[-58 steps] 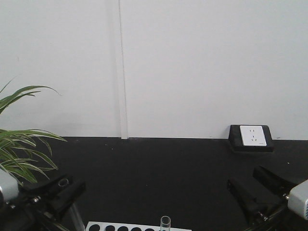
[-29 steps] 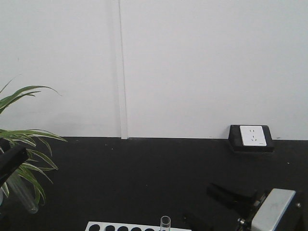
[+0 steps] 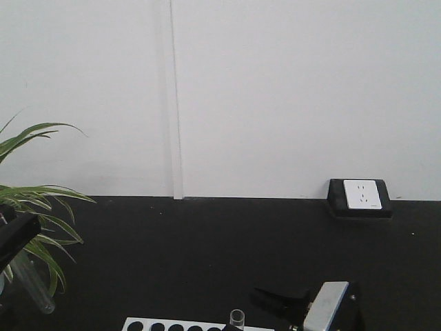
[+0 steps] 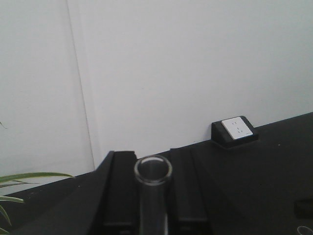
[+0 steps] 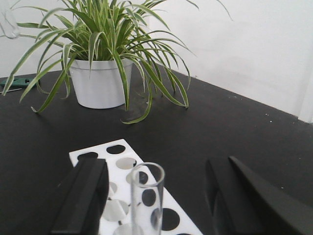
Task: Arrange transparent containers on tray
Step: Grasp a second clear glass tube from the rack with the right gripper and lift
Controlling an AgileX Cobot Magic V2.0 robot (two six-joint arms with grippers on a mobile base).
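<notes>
A clear glass tube [image 4: 153, 205] stands between the black jaws of my left gripper [image 4: 151, 159], which is shut on it; its round rim points at the camera. In the front view this tube [image 3: 31, 283] hangs tilted at the far left edge under that gripper's finger [image 3: 17, 234]. A second clear tube [image 5: 146, 196] stands upright in a white rack with round holes [image 5: 122, 164]. My right gripper [image 5: 155, 169] is open around it, fingers apart from the glass on both sides. In the front view the right gripper [image 3: 274, 303] sits just right of that tube [image 3: 237, 318]. The white rack is the tray.
A spider plant in a white pot [image 5: 100, 85] stands beyond the rack, its leaves [image 3: 34, 207] at the left by the held tube. A black-cased wall socket [image 3: 361, 196] sits on the black tabletop at the back right. White wall behind.
My right gripper has swung left and lower, coming up to the tube in the rack. The left gripper moved to the far left edge with its tube, which now hangs higher.
</notes>
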